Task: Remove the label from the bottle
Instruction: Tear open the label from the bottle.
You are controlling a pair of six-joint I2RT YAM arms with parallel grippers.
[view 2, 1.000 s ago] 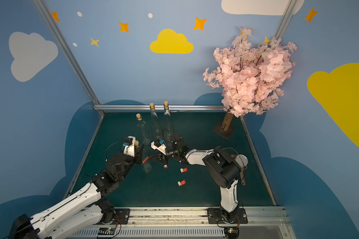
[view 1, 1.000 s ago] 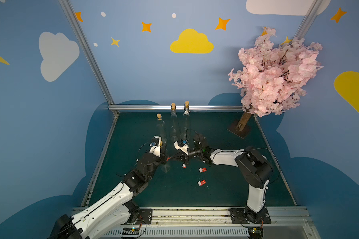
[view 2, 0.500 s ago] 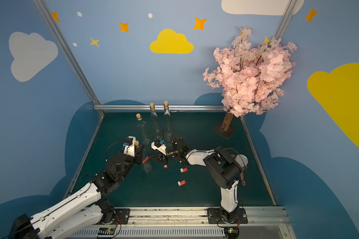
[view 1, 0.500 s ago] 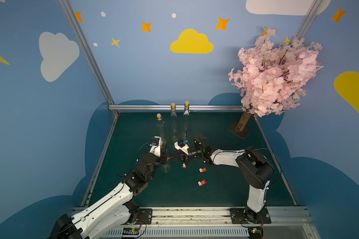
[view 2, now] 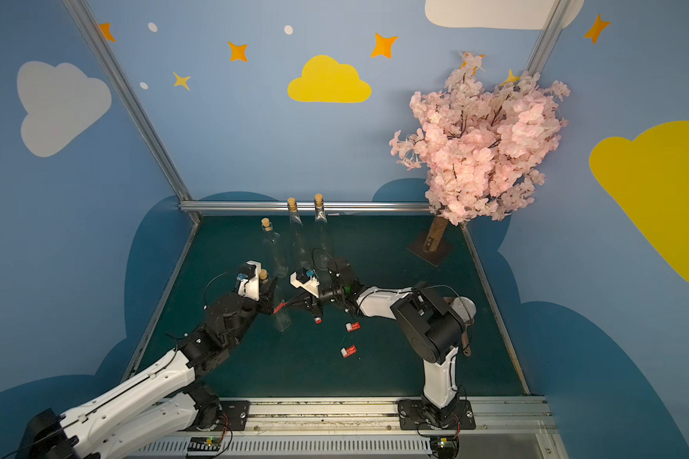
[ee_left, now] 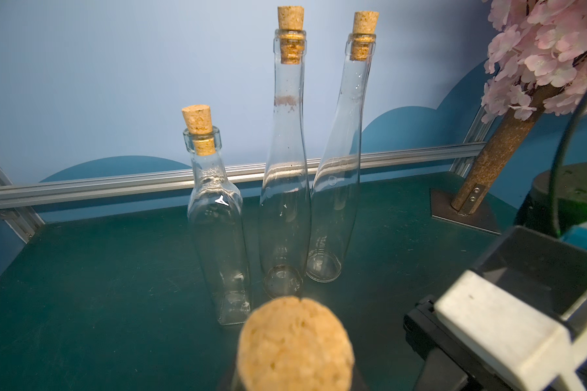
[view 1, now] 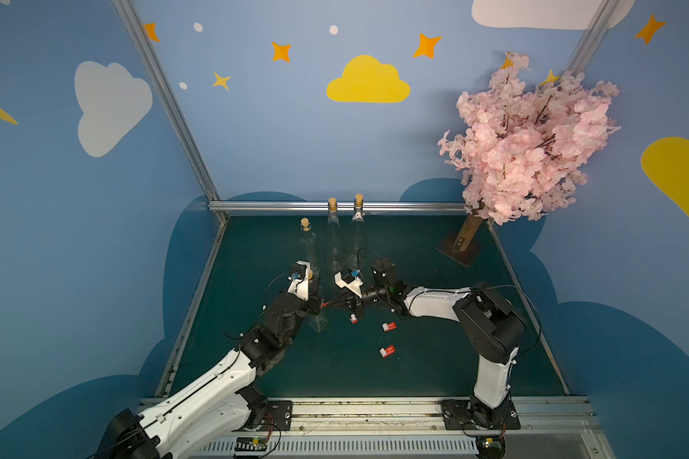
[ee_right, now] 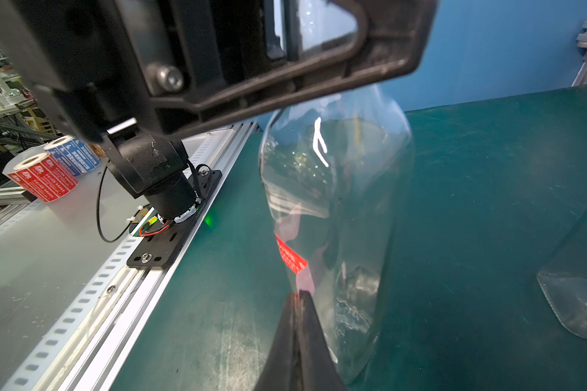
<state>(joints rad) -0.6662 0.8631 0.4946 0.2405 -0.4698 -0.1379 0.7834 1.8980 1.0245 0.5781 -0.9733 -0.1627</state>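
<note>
A clear glass bottle point(view 1: 318, 320) point(view 2: 281, 320) point(ee_right: 356, 203) stands on the green mat, and its cork point(ee_left: 294, 342) fills the near edge of the left wrist view. My left gripper point(view 1: 313, 295) point(view 2: 269, 296) is shut on the bottle just below the cork. A red label point(ee_right: 290, 259) point(view 1: 324, 305) point(view 2: 279, 306) is partly peeled off the glass. My right gripper point(ee_right: 300, 298) point(view 1: 329, 304) point(view 2: 286, 306) is shut on the label's loose end, with its tips close beside the bottle wall.
Three corked clear bottles point(view 1: 309, 246) point(view 1: 333, 238) point(view 1: 357, 234) stand behind, close to both wrists. Three curled red labels point(view 1: 353, 317) point(view 1: 389, 326) point(view 1: 387, 351) lie on the mat. A pink blossom tree point(view 1: 526, 139) stands at the back right. Sticker rolls point(ee_right: 43, 177) sit off the mat.
</note>
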